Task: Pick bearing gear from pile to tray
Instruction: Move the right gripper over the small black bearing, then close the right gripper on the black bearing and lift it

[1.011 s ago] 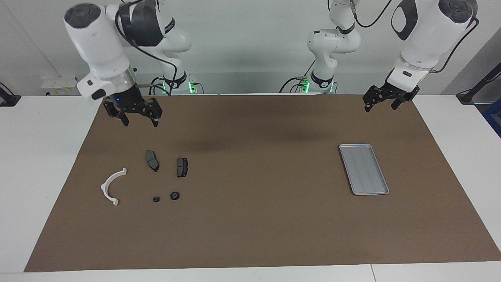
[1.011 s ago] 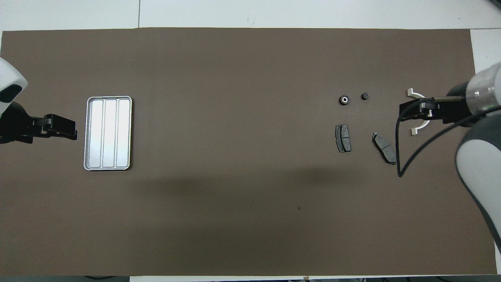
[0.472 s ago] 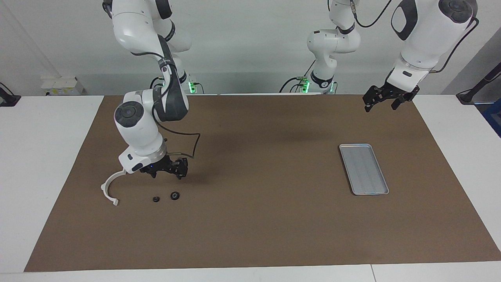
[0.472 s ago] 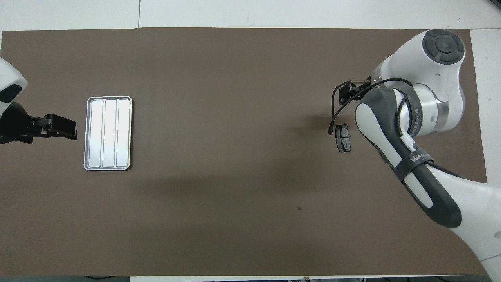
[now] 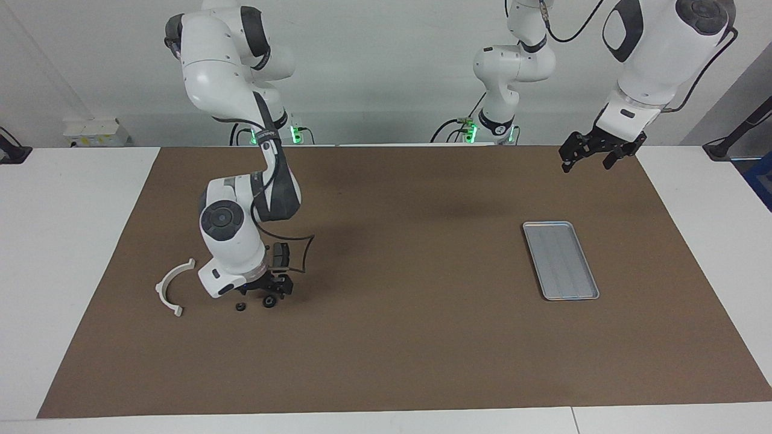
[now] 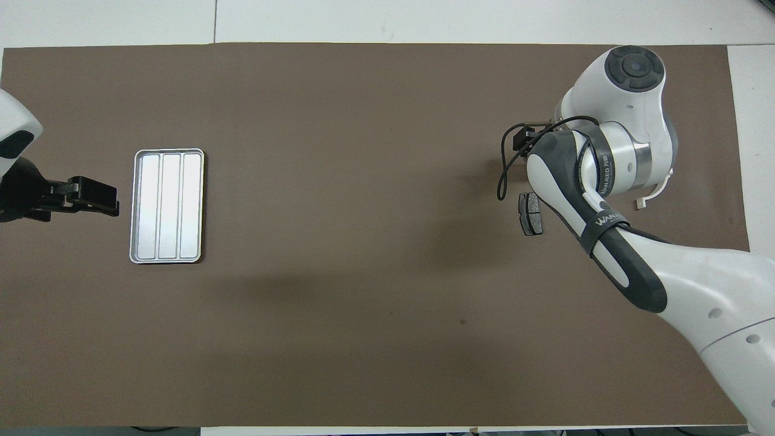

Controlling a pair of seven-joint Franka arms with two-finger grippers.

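The pile lies toward the right arm's end of the table. In it are a white half-ring bracket (image 5: 172,288), a dark plate (image 5: 280,255) partly covered by the arm, and two small black round pieces. The larger round piece, the bearing gear (image 5: 269,302), sits right under my right gripper (image 5: 268,294), which is open and low over it. The smaller round piece (image 5: 240,307) lies beside it. From overhead, the right gripper (image 6: 524,138) covers both round pieces. The silver tray (image 5: 561,260) (image 6: 166,206) lies empty toward the left arm's end. My left gripper (image 5: 588,161) waits open in the air.
A brown mat (image 5: 398,337) covers the table, with white tabletop (image 5: 66,241) around it. In the overhead view one dark plate (image 6: 531,213) shows beside the right arm. That arm covers most of the bracket, and only its end (image 6: 640,203) shows.
My right arm has swung out from the robots' edge of the mat and come down over the pile, gripper dropping onto the larger round piece. The left arm has stayed still.
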